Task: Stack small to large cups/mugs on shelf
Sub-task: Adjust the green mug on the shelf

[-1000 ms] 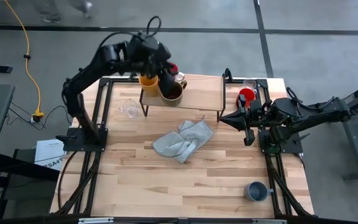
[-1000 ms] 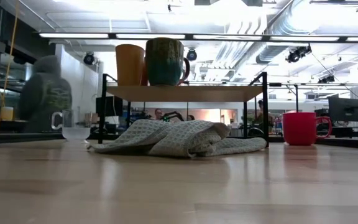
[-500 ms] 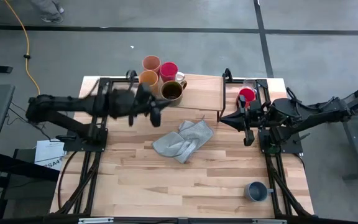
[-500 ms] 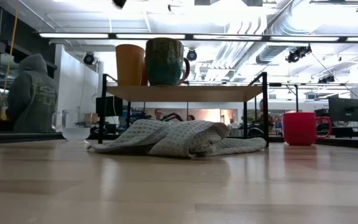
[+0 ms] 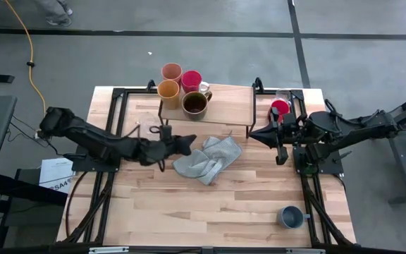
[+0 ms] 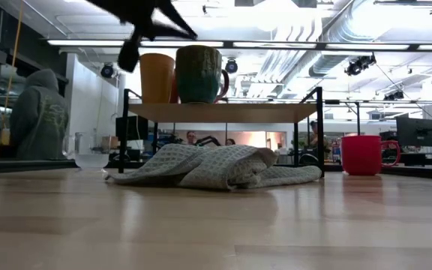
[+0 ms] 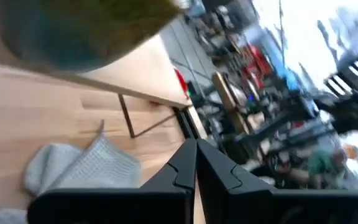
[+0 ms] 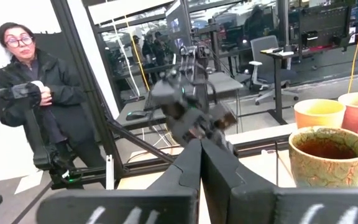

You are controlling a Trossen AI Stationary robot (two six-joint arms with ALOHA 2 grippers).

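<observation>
The left tool [image 5: 187, 143] is shut and empty beside the grey cloth [image 5: 208, 159]; the clear glass cup [image 5: 146, 125] lies just behind it, nearer this arm than the right tool [image 5: 254, 132], also shut.

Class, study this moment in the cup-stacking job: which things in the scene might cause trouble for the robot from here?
1. The left gripper, shut and empty, hangs beside the grey cloth; a low pass might snag it.
2. The mugs crowd one end of the shelf: the brown mug stands right beside the yellow mug, so placing another could knock one off.
3. The grey-blue mug sits near the table's corner, a long reach.
</observation>
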